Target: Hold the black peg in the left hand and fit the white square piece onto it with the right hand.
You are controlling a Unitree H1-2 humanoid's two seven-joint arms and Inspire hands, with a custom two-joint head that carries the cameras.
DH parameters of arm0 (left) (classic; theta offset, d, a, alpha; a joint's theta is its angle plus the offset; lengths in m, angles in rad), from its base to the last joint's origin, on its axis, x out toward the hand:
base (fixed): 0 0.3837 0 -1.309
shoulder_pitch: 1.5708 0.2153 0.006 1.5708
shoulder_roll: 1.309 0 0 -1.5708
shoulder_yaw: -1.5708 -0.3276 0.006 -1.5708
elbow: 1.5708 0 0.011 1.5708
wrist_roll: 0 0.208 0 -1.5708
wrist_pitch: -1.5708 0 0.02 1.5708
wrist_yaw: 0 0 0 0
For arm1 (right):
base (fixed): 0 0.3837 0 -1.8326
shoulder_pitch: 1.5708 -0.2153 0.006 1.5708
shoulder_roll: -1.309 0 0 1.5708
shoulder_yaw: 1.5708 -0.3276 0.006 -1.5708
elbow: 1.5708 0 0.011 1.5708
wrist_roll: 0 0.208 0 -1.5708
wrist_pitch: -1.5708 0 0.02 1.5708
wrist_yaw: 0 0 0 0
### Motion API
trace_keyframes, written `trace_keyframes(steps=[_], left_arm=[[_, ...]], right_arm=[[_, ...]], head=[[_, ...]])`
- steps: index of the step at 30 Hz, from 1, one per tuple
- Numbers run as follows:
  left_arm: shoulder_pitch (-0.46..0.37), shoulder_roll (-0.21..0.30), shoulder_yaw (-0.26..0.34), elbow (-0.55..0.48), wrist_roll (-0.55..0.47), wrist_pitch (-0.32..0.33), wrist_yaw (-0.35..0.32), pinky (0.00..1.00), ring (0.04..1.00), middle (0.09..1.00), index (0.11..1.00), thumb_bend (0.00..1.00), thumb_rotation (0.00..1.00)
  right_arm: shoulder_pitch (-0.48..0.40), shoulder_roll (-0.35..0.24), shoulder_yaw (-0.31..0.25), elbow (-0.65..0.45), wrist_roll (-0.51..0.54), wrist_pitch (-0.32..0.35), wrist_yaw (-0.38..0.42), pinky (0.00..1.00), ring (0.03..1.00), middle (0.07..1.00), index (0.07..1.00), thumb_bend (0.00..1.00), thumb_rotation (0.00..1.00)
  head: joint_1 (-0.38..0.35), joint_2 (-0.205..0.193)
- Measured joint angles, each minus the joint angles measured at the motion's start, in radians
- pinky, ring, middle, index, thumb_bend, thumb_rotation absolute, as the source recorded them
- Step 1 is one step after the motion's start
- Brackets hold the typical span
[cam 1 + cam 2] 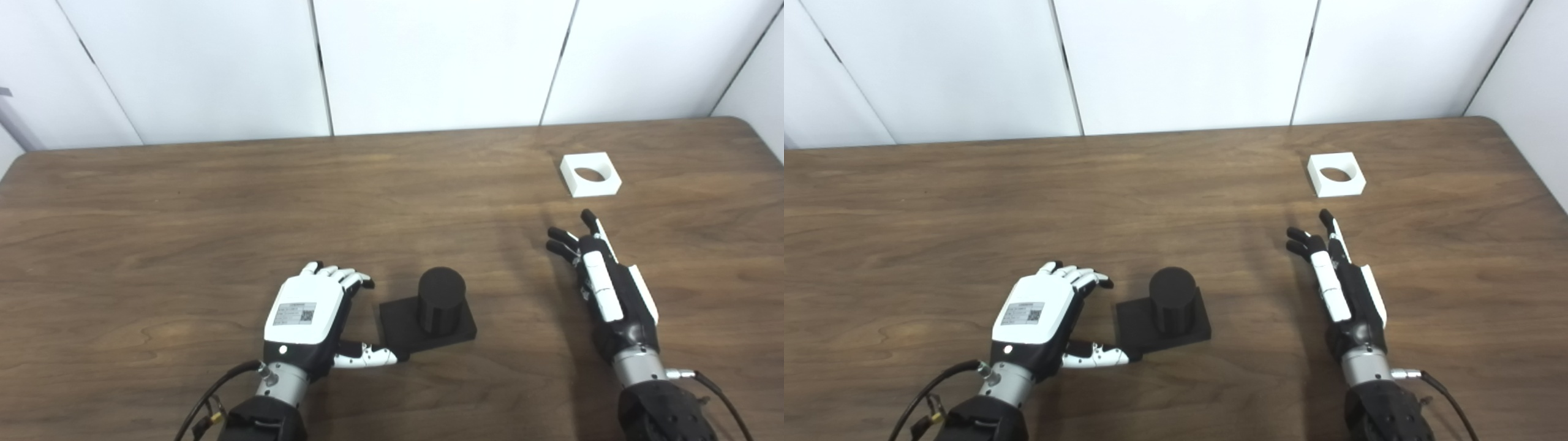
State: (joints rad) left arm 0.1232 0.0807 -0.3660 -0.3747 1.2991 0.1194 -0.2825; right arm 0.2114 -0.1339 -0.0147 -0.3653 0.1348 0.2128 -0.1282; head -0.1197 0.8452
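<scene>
Black peg [440, 299] stood upright on its square base near the table's front edge, my left hand [309, 309] open w/ thumb touching the base. White square piece [590, 174] lay toward the far right corner; my right hand [603, 285] was open, short of it. Both prob. light, rigid plastic; I'd pinch opposite outer walls.

bright even overhead light, soft shadows, slightly soft focus.

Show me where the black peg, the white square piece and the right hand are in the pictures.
black peg [441, 285]: left eye view, on the round top.
white square piece [1325, 187]: right eye view, on the front wall.
right hand [603, 285]: left eye view, on the hand's middle.
</scene>
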Motion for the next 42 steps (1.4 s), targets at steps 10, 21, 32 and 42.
trace_keyframes(steps=[10, 21, 32, 42], left_arm=[[-0.005, -0.007, -0.030, 0.006, 0.010, 0.000, 0.001, 0.93, 0.852, 0.818, 0.738, 0.95, 0.69], [-0.006, -0.010, -0.055, 0.022, 0.024, -0.001, 0.041, 0.94, 0.847, 0.808, 0.729, 0.95, 0.66], [-0.012, -0.010, -0.061, 0.044, 0.021, -0.001, 0.050, 0.95, 0.863, 0.814, 0.692, 0.84, 0.54], [-0.040, -0.003, -0.055, 0.071, 0.007, -0.007, 0.072, 0.93, 0.864, 0.814, 0.593, 0.79, 0.33]], right_arm=[[0.000, 0.000, 0.000, -0.009, -0.001, 0.015, -0.001, 1.00, 0.826, 0.826, 0.988, 0.61, 0.85], [0.000, 0.000, 0.000, -0.012, -0.001, 0.018, -0.002, 1.00, 0.829, 0.818, 0.985, 0.60, 0.86], [-0.001, 0.000, 0.000, -0.014, 0.003, 0.024, -0.002, 1.00, 0.832, 0.817, 0.989, 0.59, 0.85], [-0.001, 0.001, 0.000, -0.014, 0.005, 0.023, -0.003, 1.00, 0.818, 0.812, 0.980, 0.59, 0.84]], head=[[0.000, 0.006], [0.000, 0.009], [-0.002, 0.011], [0.000, 0.011]])
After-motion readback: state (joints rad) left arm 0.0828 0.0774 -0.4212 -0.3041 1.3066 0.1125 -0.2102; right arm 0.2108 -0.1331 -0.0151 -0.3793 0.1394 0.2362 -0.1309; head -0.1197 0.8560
